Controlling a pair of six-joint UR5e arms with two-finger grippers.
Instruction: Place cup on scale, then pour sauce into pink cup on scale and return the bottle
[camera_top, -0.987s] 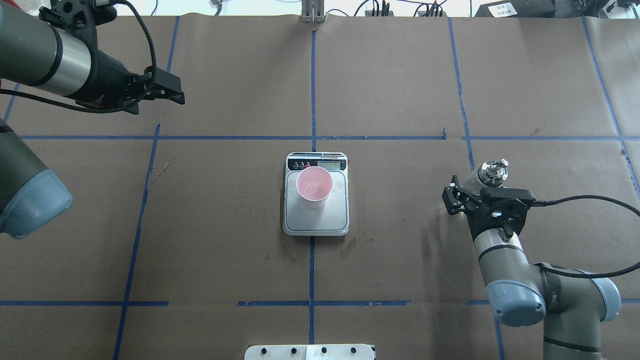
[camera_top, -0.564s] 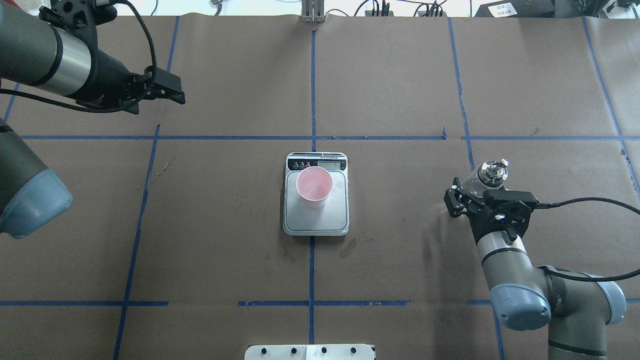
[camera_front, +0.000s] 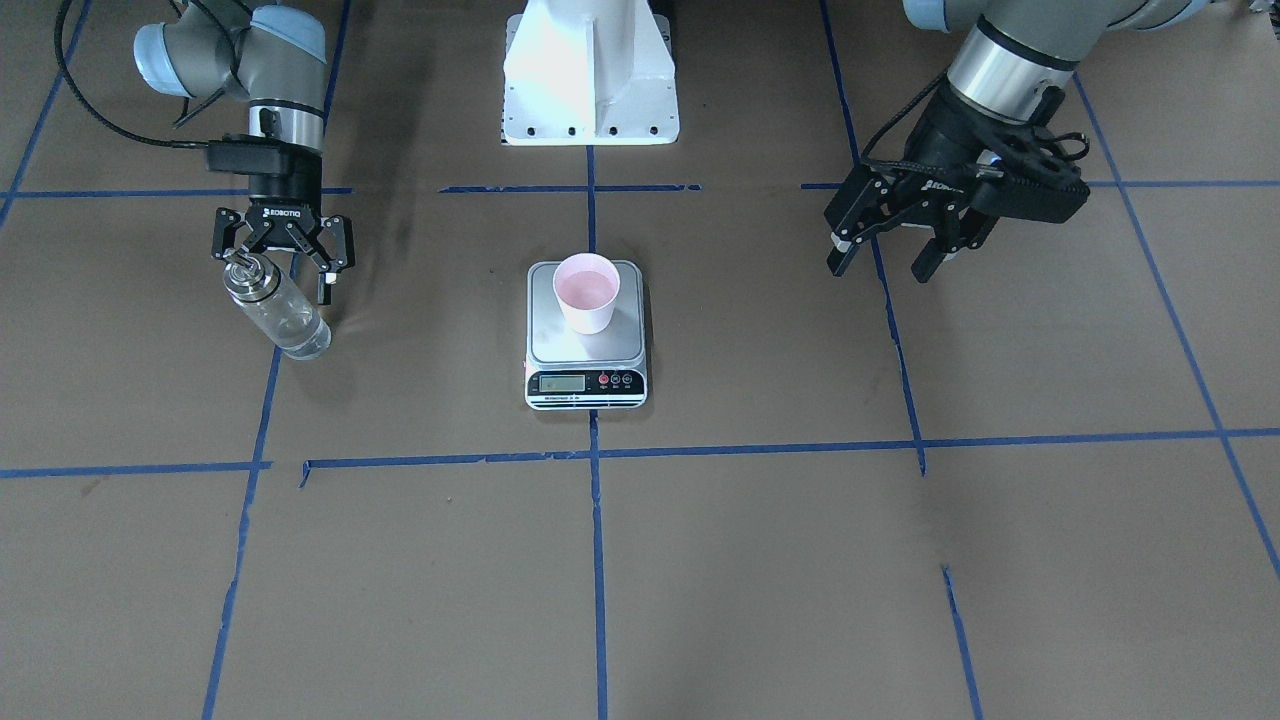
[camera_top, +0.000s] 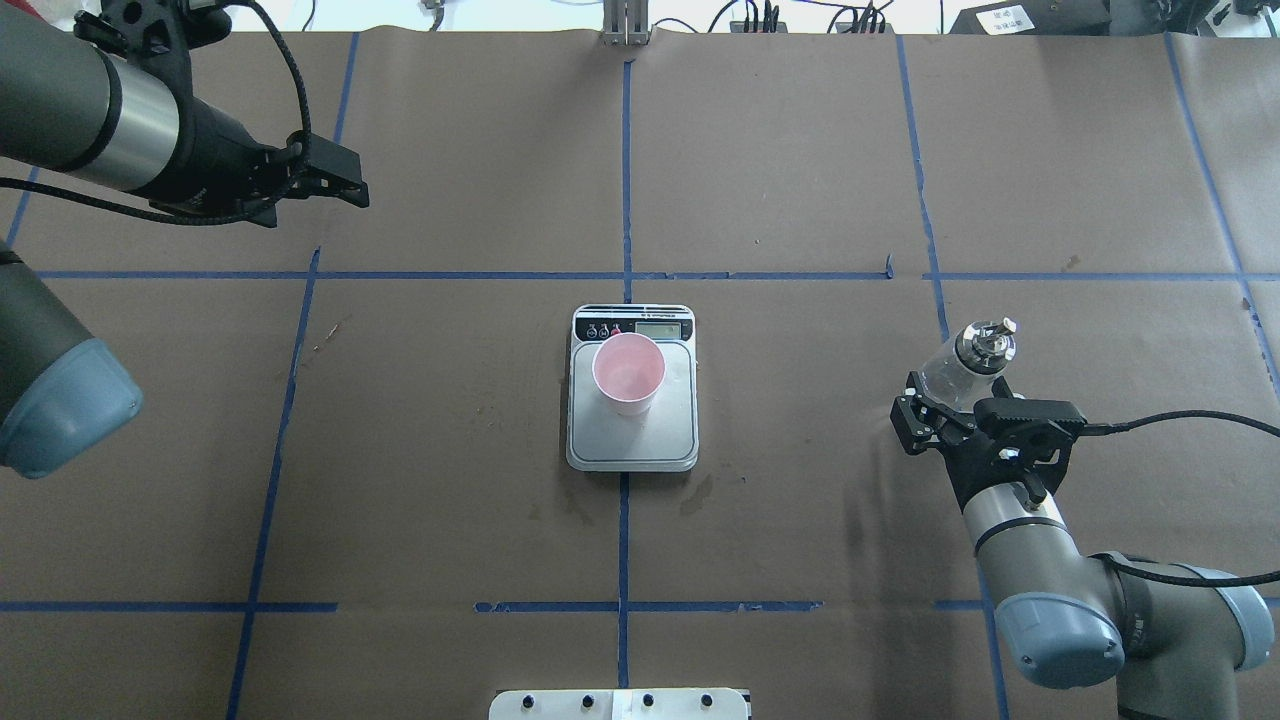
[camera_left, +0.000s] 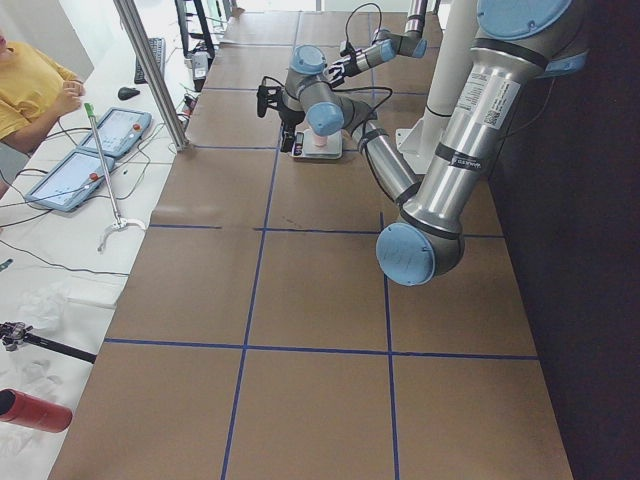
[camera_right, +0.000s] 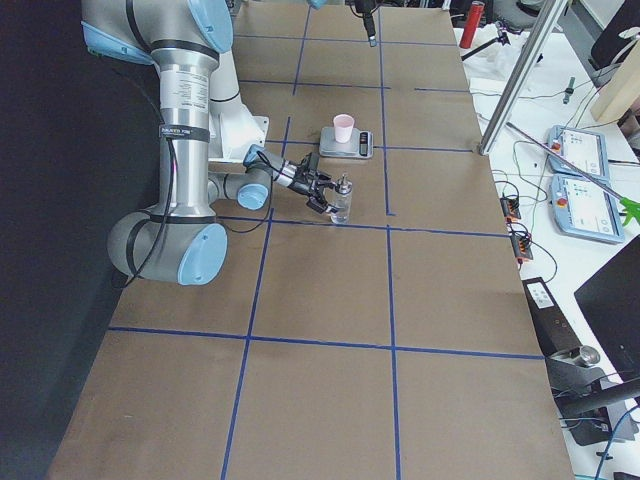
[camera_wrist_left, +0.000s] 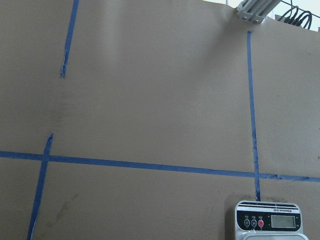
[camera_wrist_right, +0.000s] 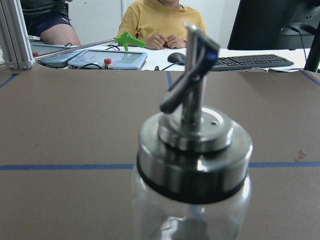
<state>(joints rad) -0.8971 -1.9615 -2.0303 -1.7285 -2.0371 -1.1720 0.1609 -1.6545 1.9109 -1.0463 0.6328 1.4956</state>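
The pink cup (camera_top: 628, 373) stands upright on the steel platform of the scale (camera_top: 632, 445), also seen from the front (camera_front: 586, 290). The glass bottle (camera_top: 968, 356) with a steel pour spout stands on the table at the right, holding clear sauce (camera_front: 290, 325). My right gripper (camera_front: 282, 268) is open just in front of the bottle, its fingers apart and not gripping it. The bottle's cap fills the right wrist view (camera_wrist_right: 192, 150). My left gripper (camera_front: 885, 255) is open and empty, held above the table far to the left.
Brown paper with blue tape lines covers the table (camera_top: 780, 180). The robot's white base plate (camera_front: 590, 80) is in front of the scale. Operators, tablets and a keyboard (camera_wrist_right: 250, 61) are beyond the far edge. The scale's panel shows in the left wrist view (camera_wrist_left: 268, 220).
My right arm has drawn back toward the robot's base, away from the bottle, which stays standing where it was. The left arm, cup and scale have not moved.
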